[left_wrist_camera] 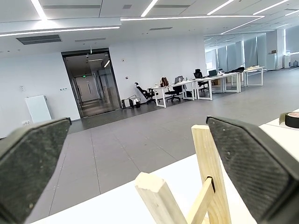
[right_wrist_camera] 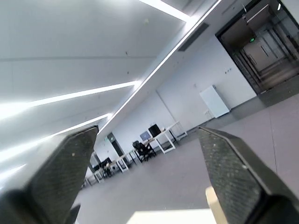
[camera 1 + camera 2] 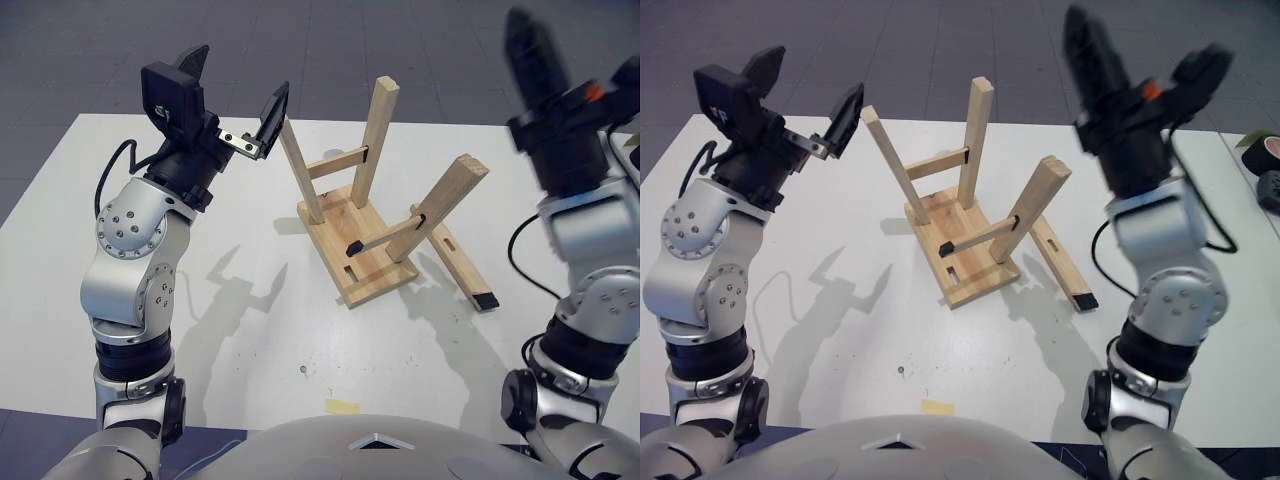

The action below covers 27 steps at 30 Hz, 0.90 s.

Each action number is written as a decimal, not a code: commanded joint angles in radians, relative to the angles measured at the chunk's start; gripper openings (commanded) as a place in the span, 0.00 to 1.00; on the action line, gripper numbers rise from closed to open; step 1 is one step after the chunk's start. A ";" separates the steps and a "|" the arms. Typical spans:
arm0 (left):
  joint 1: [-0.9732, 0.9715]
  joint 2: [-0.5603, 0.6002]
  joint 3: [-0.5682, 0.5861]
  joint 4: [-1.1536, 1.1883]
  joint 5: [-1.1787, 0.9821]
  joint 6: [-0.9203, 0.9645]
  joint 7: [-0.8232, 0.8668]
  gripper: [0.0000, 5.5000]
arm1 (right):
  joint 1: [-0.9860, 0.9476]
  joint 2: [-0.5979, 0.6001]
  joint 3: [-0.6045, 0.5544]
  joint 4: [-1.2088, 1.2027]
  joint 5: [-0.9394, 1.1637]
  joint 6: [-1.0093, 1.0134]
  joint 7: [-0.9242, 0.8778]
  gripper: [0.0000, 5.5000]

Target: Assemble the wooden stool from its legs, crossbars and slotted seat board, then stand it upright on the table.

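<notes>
L gripper [image 3: 235,95]: jaws wide apart, nothing held, raised over the bench [image 3: 400,350]. One jaw tip sits just beside the top of the near upright leg [image 3: 300,170]; can't tell if touching. R gripper [image 3: 1145,65]: jaws also spread, empty, held high, well apart from the work. Stool is mid-bench, upside down, w/ seat board [image 3: 375,280] flat on the surface. Near leg and far upright leg [image 3: 375,140] stand w/ upper crossbar [image 3: 338,162] between them. Tilted leg [image 3: 440,205] leans away from those two; lower crossbar [image 3: 385,236] slopes from it toward the board, dark end showing, prob. not seated. Loose leg [image 3: 465,265] lies on the bench just beside the board's R edge. Judgement: partway built, one leg to fit, one to straighten, not yet turned upright. Handling: bare wood, prob. light, stiff, not fragile. Joints look push-fit, so a lift by one leg could pull it out. Square legs give flat faces; grip mid-length across opposite faces. Board may slide when a leg is pressed home, so brace w/ other arm.
</notes>
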 commanded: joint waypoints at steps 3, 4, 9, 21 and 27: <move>0.041 -0.005 0.032 -0.033 0.019 0.002 0.029 0.98 | 0.208 -0.216 -0.028 0.132 -0.157 0.110 0.269 0.93; 0.051 -0.005 0.039 -0.037 0.020 0.003 0.033 0.98 | 0.250 -0.221 -0.049 0.165 -0.149 0.126 0.310 0.96; 0.082 0.004 0.074 -0.044 0.020 0.005 0.043 0.98 | 0.419 -0.323 0.038 0.206 -0.344 0.157 0.530 0.98; 0.156 -0.028 0.054 -0.094 0.048 0.027 0.101 0.98 | 0.569 -0.393 0.290 0.227 -0.765 0.215 0.607 0.98; 0.181 -0.051 0.039 -0.118 0.050 0.047 0.114 0.98 | 0.584 -0.415 0.335 0.220 -0.878 0.278 0.602 0.89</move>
